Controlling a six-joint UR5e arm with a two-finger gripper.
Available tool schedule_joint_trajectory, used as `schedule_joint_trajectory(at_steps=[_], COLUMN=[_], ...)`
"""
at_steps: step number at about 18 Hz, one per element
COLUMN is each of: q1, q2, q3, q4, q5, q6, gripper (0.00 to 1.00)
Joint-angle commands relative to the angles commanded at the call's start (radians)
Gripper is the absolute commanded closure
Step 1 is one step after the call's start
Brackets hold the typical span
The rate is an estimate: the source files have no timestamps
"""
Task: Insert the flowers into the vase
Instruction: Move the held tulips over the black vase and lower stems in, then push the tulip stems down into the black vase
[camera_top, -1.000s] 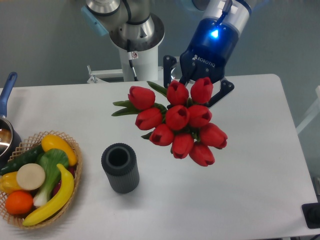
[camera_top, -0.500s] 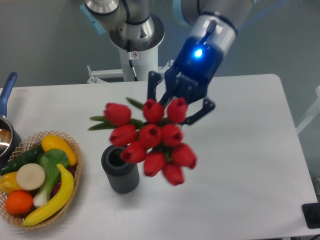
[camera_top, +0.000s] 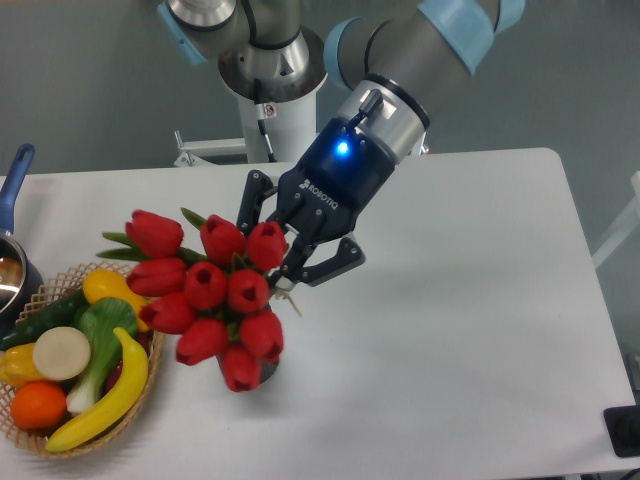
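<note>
The flowers (camera_top: 208, 295) are a bunch of red tulip heads with green leaves, held in the air at centre left, tilted toward the camera. My gripper (camera_top: 287, 240) is shut on their stems, just behind and right of the heads. The bunch hangs right over the spot of the dark grey ribbed vase (camera_top: 266, 373). Only a sliver of the vase shows below the lowest tulips; its mouth is hidden. I cannot tell whether the stems are inside it.
A woven basket (camera_top: 150, 350) of toy fruit and vegetables stands at the front left, well below the tulip heads. A pot with a blue handle (camera_top: 15, 180) is at the left edge. The arm's white base (camera_top: 275, 120) stands behind the table.
My gripper has carried the flowers leftward and lower, from right of the vase to directly over it. The vase, in full view before, is now almost wholly covered by the tulips.
</note>
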Motion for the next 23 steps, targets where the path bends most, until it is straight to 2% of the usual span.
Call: schedule_joint_trajectory(at_steps=[4,8,11,14,19,23], q1=[-0.006,-0.008,-0.005,0.003,0.028,0.023], q2=[-0.04,-0.06,-0.078,-0.075,-0.063,-0.061], q3=[-0.015,-0.018,-0.055,-0.081,-0.164,-0.16], q4=[0.002,0.0,0.0,0.0,0.0,0.0], q5=[-0.133,-0.184,-0.256,-0.256,-0.258,-0.258], q6=[0.038,0.06,0.115,0.118,0.138,0.147], gripper=[0.64,0.66,0.66,0.66,0.66,0.66])
